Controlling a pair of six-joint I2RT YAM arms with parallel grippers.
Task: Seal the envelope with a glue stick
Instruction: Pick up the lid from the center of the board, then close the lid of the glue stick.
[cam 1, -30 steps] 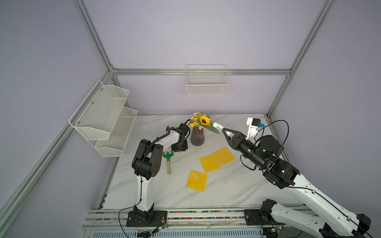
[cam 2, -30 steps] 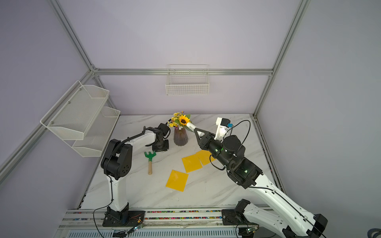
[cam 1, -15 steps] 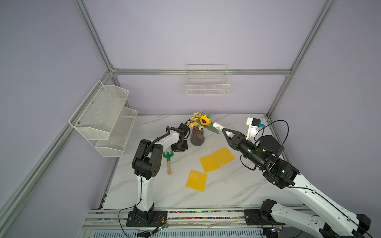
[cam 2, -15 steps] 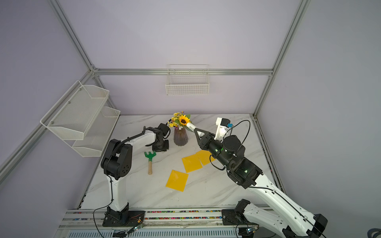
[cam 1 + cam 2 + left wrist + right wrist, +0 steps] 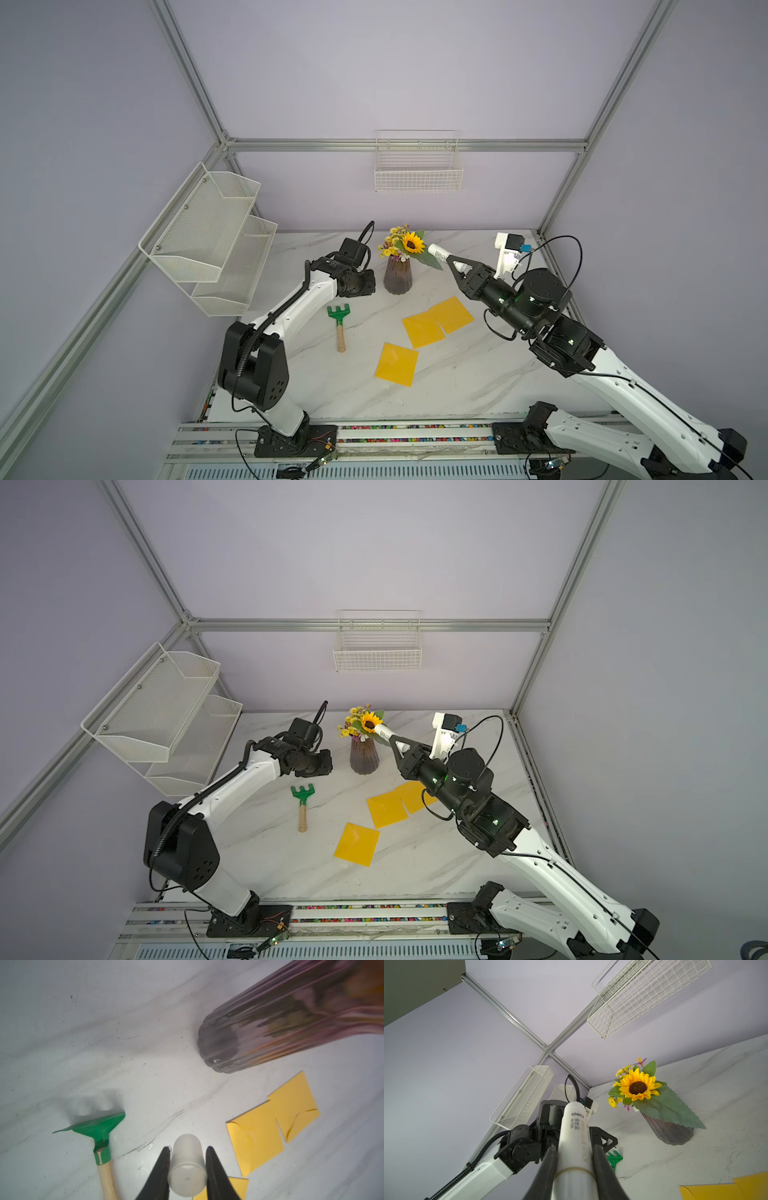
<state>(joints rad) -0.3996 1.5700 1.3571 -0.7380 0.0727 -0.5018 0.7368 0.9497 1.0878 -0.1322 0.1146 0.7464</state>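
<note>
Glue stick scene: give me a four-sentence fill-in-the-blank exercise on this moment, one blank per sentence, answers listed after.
1. The glue stick in the right gripper has a ___ body.
2. The left gripper is shut on a frosted ___.
3. ___ yellow envelopes lie on the table.
4. The toy rake has a ___ head.
Missing words: white; cap; three; green.

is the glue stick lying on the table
No, the right gripper holds the glue stick raised near the sunflower, while the left gripper pinches a translucent cap.
</note>
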